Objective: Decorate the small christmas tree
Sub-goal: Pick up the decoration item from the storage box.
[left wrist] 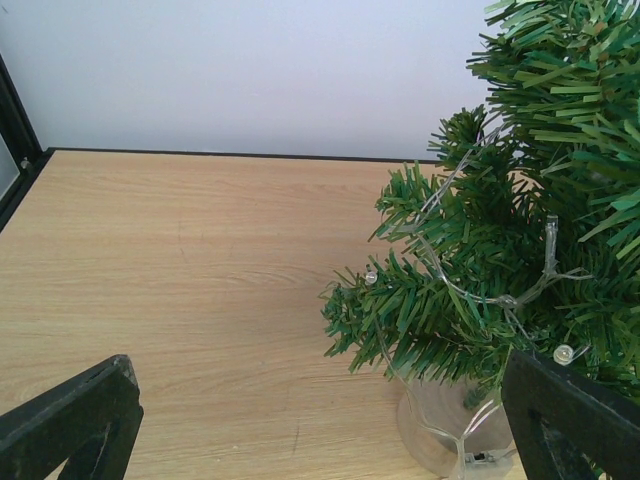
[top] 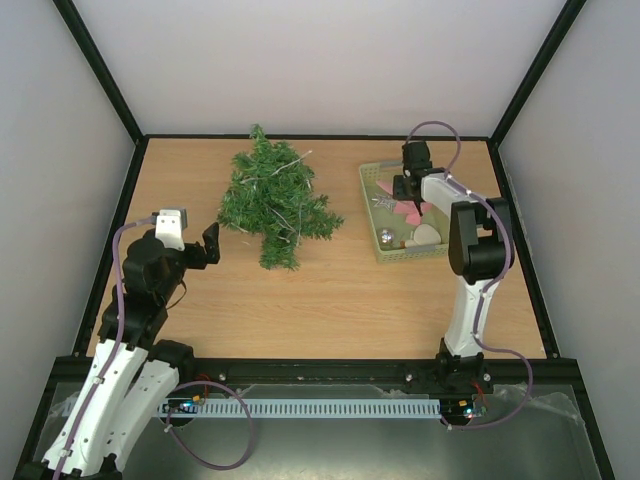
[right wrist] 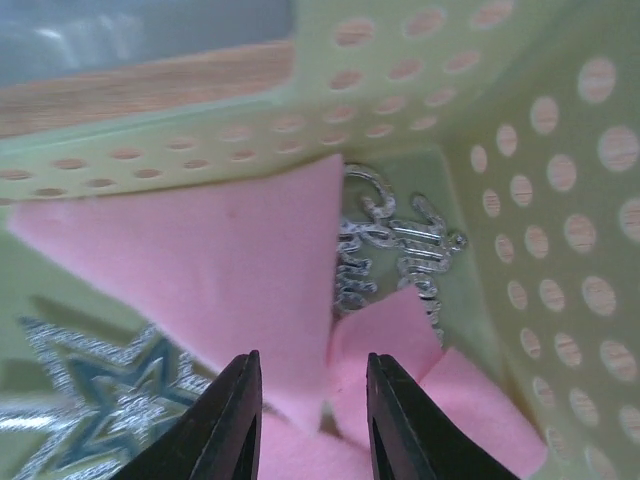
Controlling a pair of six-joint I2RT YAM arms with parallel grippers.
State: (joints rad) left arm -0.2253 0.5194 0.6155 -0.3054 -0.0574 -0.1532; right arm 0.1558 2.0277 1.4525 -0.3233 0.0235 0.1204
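Right pincer (right wrist: 313, 365) slightly parted above pink felt (right wrist: 220, 250), green basket (right wrist: 560, 250)

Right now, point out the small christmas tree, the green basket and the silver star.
small christmas tree (top: 272, 200): top external view, on its middle branches.
green basket (right wrist: 560, 200): right wrist view, on its perforated wall.
silver star (right wrist: 110, 400): right wrist view, on its centre.

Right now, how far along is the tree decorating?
Barely begun. Done: a light string already winds through the small christmas tree. In hand: the right gripper is down in the pale green basket, slightly open over pink felt, gripping nothing. To do: the silver star, a silver ball and the rest must go on the tree; the left gripper is open beside it.
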